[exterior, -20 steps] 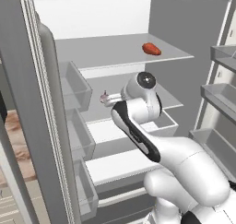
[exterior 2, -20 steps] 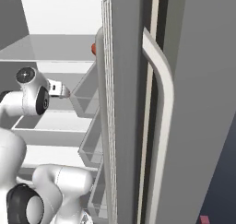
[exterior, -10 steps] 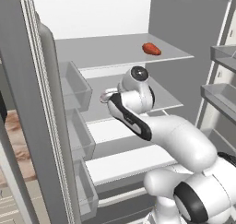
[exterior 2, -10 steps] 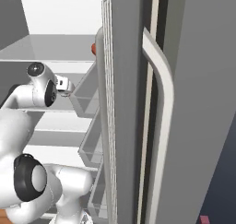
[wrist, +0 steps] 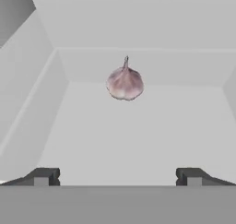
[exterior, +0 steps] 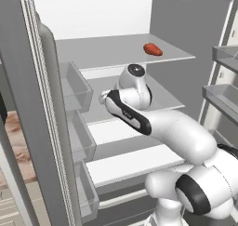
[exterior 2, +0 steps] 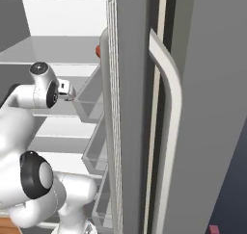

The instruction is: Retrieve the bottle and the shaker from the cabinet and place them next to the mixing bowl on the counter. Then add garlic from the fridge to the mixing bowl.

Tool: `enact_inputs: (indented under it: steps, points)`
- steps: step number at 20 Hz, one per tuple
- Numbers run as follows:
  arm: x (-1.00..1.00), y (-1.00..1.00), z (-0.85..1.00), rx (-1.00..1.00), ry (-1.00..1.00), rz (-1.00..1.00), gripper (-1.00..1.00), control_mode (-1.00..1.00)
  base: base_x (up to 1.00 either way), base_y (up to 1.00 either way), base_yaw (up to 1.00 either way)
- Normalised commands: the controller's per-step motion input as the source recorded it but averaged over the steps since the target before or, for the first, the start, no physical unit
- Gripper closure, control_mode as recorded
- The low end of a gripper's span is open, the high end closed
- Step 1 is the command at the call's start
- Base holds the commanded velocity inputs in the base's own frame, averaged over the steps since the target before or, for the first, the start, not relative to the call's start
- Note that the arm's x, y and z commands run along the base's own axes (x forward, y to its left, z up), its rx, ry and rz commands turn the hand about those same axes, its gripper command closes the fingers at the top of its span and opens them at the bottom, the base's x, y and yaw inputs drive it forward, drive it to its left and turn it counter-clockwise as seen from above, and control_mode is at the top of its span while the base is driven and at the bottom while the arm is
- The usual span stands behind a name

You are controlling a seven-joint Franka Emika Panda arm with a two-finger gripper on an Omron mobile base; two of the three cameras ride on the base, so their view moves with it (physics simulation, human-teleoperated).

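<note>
Inside the fridge (exterior: 116,57), on a shelf about midway back, the garlic (wrist: 125,83) lies ahead of the claw (wrist: 117,176), whose fingers stand wide apart and empty, so the fetching step is in hand and the next move probably needs a straight reach forward before closing.

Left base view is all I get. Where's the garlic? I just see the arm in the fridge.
Observer: The garlic sits on a grey shelf, straight ahead of the hand, in the hand view.
Operator: Did the fingers grab it?
Observer: No. The fingers stand wide apart, short of it, with nothing between them.
Operator: Is that red thing near it?
Observer: The hand view has no red thing around the garlic; that red vegetable lies on the shelf above the hand.
</note>
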Motion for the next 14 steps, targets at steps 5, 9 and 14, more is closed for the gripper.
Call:
enact_inputs:
  steps: [5,9,14]
  points:
    - [0.16,0.0,-0.16,0.0,0.03,0.01,-1.0,-1.0,0.0,0.0,0.0]
    - [0.38,0.0,-0.21,0.0,-0.06,0.0,-1.0,-1.0,0.0,0.0,0.0]
    - [0.38,0.0,-0.04,0.0,-0.01,0.0,-1.0,-1.0,0.0,0.0,0.0]
